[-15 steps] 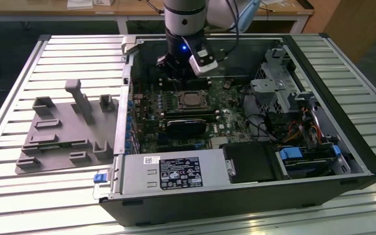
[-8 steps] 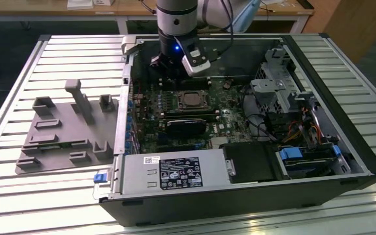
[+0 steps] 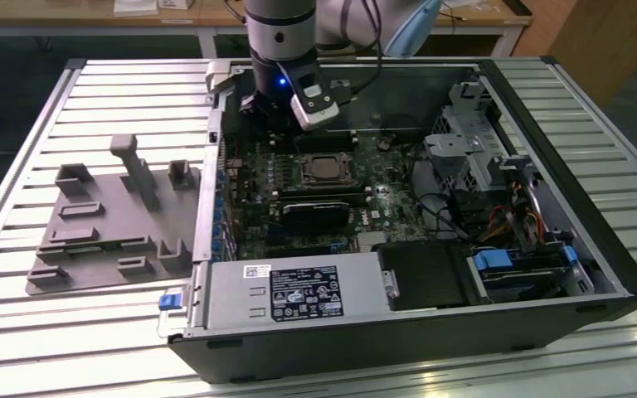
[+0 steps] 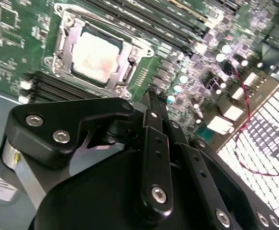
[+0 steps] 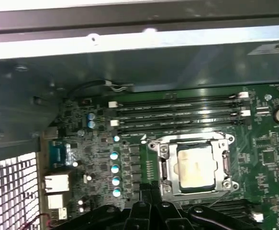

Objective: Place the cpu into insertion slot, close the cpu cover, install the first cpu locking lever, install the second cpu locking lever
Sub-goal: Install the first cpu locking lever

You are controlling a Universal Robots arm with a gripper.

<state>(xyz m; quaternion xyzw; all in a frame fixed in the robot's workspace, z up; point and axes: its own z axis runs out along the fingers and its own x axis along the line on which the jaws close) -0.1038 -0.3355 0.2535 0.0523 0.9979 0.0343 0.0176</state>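
Observation:
The cpu (image 5: 195, 165) (image 4: 97, 56), a dull silver square, lies flat in the insertion slot (image 3: 303, 168) on the green board. Around its edges lies the cpu cover (image 5: 192, 140) (image 4: 62, 43), a thin silvery frame that looks folded down flat. I cannot make out how the locking levers stand. My gripper (image 5: 151, 187) (image 4: 152, 93) hovers above the board just beside the socket, apart from it. Its black fingers are shut together with nothing between them. In the exterior view the arm (image 3: 283, 50) stands over the far part of the open computer case.
Long black memory slots (image 5: 177, 112) run beside the socket. A black heatsink block (image 3: 316, 214) sits nearer the case front, with a power supply (image 3: 285, 294) and drive cages (image 3: 468, 157) around it. A grey fixture plate (image 3: 109, 224) lies on the table at the exterior view's left.

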